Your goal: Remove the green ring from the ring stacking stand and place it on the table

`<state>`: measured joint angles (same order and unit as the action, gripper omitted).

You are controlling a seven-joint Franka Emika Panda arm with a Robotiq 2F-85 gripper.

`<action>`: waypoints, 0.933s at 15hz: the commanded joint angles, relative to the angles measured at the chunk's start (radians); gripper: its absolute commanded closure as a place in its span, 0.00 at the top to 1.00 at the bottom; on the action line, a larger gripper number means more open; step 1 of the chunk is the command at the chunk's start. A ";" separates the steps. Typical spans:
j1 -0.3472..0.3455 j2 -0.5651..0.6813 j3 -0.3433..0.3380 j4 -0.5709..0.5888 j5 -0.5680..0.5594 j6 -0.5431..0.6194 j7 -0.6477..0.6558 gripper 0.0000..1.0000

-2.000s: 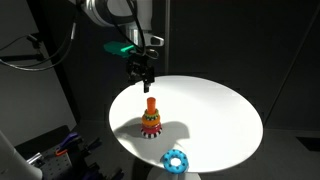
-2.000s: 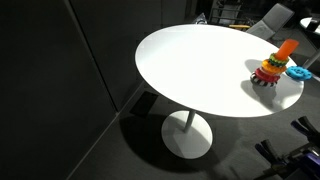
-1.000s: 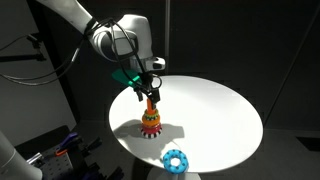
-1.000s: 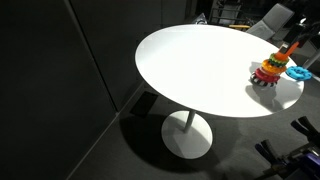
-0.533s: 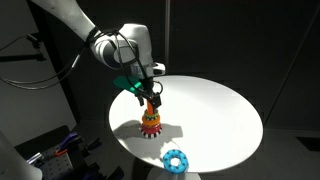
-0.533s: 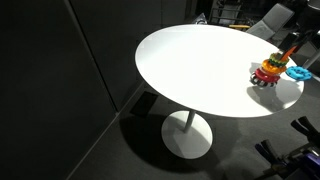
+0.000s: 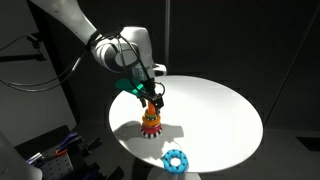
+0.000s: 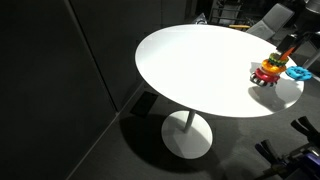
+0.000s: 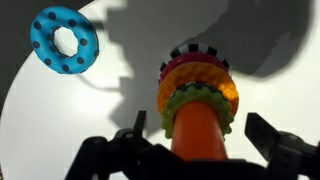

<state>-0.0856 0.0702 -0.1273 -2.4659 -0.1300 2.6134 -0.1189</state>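
Note:
The ring stacking stand (image 7: pixel 151 121) stands near the front edge of the round white table (image 7: pixel 215 115). It also shows in an exterior view (image 8: pixel 270 72). In the wrist view its orange peg (image 9: pixel 198 135) rises toward the camera, with the green ring (image 9: pixel 196 98) on top of yellow, red and dark rings. My gripper (image 9: pixel 196 140) is open, its fingers on either side of the peg's top, above the rings. In an exterior view the gripper (image 7: pixel 152 97) sits right over the peg.
A separate light-blue dotted ring (image 7: pixel 176 159) lies on the table near the front edge, also in the wrist view (image 9: pixel 65 40) and an exterior view (image 8: pixel 299 72). The surroundings are dark, with equipment (image 7: pixel 55 150) beside the table.
My gripper has come down from above the table to the top of the peg. The stand and the blue ring have not moved.

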 commanded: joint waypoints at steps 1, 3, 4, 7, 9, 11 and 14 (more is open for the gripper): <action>-0.013 0.009 0.000 -0.010 -0.018 0.043 0.010 1.00; -0.015 0.010 0.003 -0.015 -0.001 0.058 -0.002 1.00; -0.016 0.010 0.003 -0.019 0.007 0.064 -0.009 1.00; -0.018 0.005 0.002 -0.032 0.009 0.084 -0.010 1.00; -0.018 -0.005 0.003 -0.042 0.010 0.094 -0.008 1.00; -0.018 -0.020 0.003 -0.054 0.010 0.098 -0.006 1.00; -0.018 -0.057 0.005 -0.082 0.022 0.090 -0.013 1.00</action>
<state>-0.0918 0.0620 -0.1274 -2.4977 -0.1276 2.6903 -0.1191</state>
